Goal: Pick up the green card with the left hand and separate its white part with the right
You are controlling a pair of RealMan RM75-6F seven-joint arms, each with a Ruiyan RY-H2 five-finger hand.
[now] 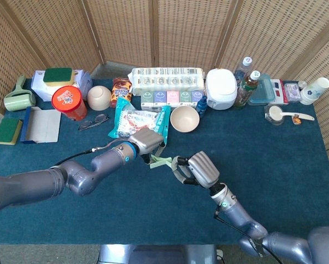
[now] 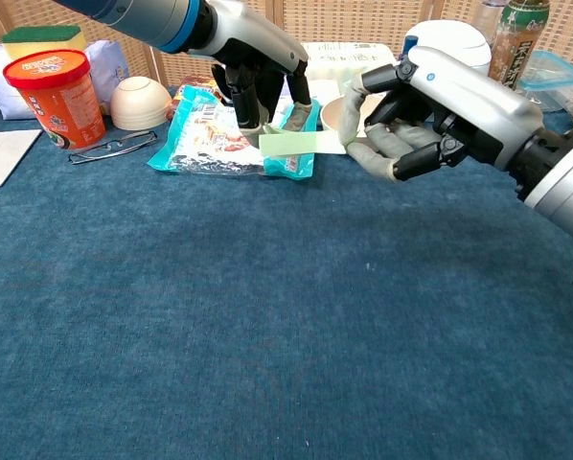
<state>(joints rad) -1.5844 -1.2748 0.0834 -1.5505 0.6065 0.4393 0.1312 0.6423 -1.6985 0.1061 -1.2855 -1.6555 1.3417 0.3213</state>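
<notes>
While raised above the dark blue cloth-covered table (image 2: 267,335), held level: flat pale green card (image 2: 288,144) with its white part (image 2: 331,144) at the right-hand end. Pinched at the green end from above by the silver-and-black left hand (image 2: 258,72), fingers pointing down. Nipped at the white end between thumb and curled fingers of the grey right hand (image 2: 411,120). Just behind, flat on the cloth, a crinkled teal snack packet (image 2: 205,139) and a cream ceramic bowl (image 1: 185,118).
</notes>
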